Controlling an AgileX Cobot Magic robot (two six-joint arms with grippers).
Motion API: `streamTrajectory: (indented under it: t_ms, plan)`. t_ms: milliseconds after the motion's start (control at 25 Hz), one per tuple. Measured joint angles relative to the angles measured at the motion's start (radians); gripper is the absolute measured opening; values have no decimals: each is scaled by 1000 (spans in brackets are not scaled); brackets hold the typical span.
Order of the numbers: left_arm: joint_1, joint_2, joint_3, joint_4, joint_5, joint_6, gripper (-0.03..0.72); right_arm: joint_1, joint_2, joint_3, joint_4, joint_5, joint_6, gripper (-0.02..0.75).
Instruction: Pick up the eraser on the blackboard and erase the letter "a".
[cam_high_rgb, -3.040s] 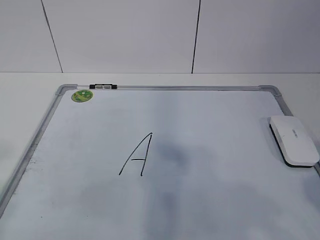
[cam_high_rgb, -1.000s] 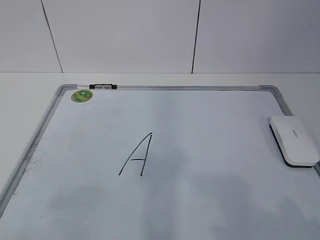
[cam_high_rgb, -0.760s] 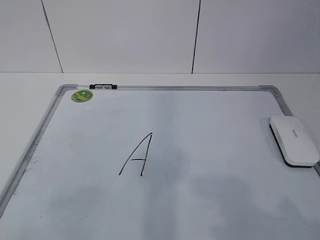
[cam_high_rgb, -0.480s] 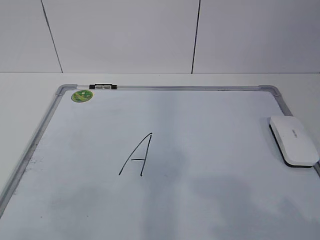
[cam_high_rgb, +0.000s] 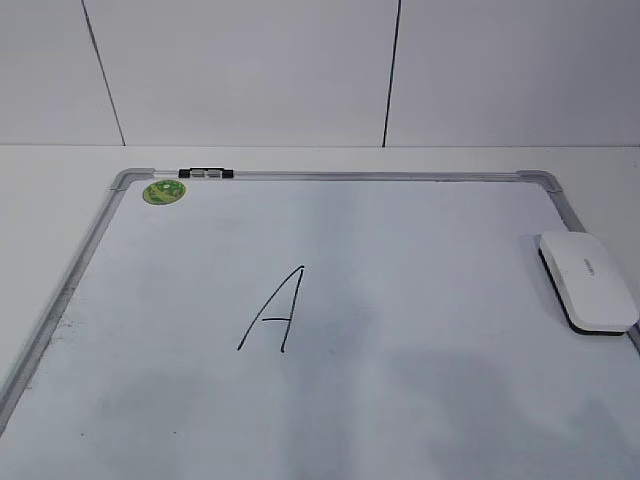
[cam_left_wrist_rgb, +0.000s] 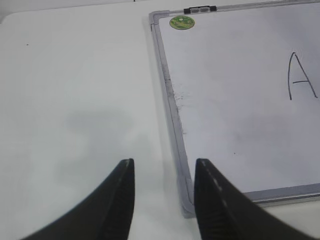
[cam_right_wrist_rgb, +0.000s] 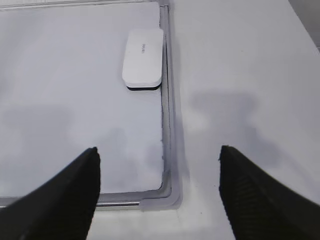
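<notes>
The white eraser (cam_high_rgb: 588, 281) lies flat on the blackboard's (cam_high_rgb: 430, 250) right edge; it also shows in the right wrist view (cam_right_wrist_rgb: 143, 58). A tall capital "A" (cam_high_rgb: 275, 312) is drawn at mid-board. No small lowercase "a" shows in any view. My right gripper (cam_right_wrist_rgb: 159, 150) is open and empty above the board's near right corner, well short of the eraser. My left gripper (cam_left_wrist_rgb: 164, 162) is open and empty over the table by the board's (cam_left_wrist_rgb: 225, 90) near left corner. Neither gripper shows in the exterior view.
A round green sticker (cam_high_rgb: 164, 192) and a small black-and-grey clip (cam_high_rgb: 207, 173) sit at the board's far left corner. The silver frame (cam_right_wrist_rgb: 167, 125) rims the board. White table (cam_left_wrist_rgb: 75, 100) surrounds it, with a white panelled wall (cam_high_rgb: 250, 70) behind.
Faint shadows on the lower part of the board have shifted. The eraser and board have not moved.
</notes>
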Motion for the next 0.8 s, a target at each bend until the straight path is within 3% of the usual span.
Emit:
streamTrajectory:
  t_ms: [240, 800]
  plan:
    - [48, 0, 0, 0, 0, 0, 299, -53, 0, 0, 0, 0, -1, 592]
    - [54, 0, 0, 0, 0, 0, 298, -60, 0, 0, -1, 0, -1, 593]
